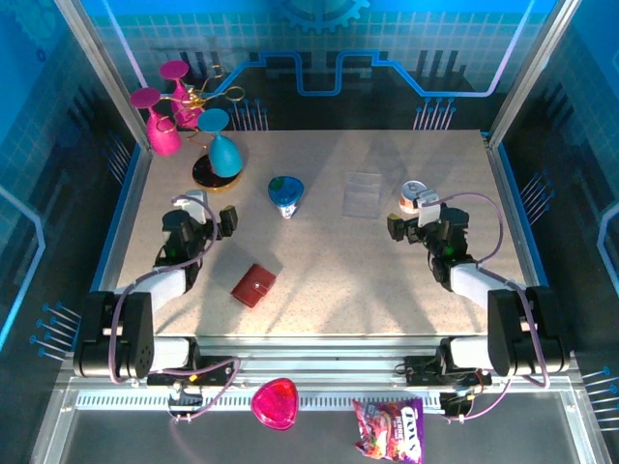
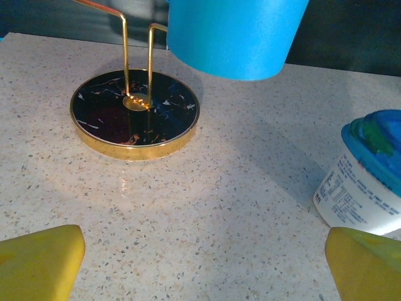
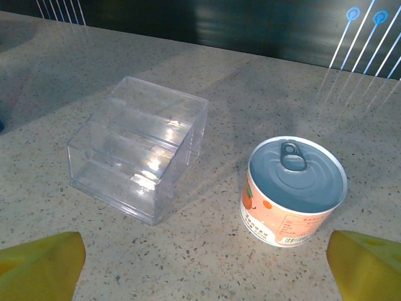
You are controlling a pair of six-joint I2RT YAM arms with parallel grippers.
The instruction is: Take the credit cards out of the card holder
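Top view: closed card holder (image 1: 253,285) lies diagonally on the table (image 1: 338,280), just near-right of left gripper (image 1: 211,213) and well apart from right gripper (image 1: 418,215); left arm nearer. Left wrist view: jaws wide, empty. Right wrist view: same.

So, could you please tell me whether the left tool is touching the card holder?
Apart. The top view shows a plain stretch of bare table between the open left tool and the closed card holder.
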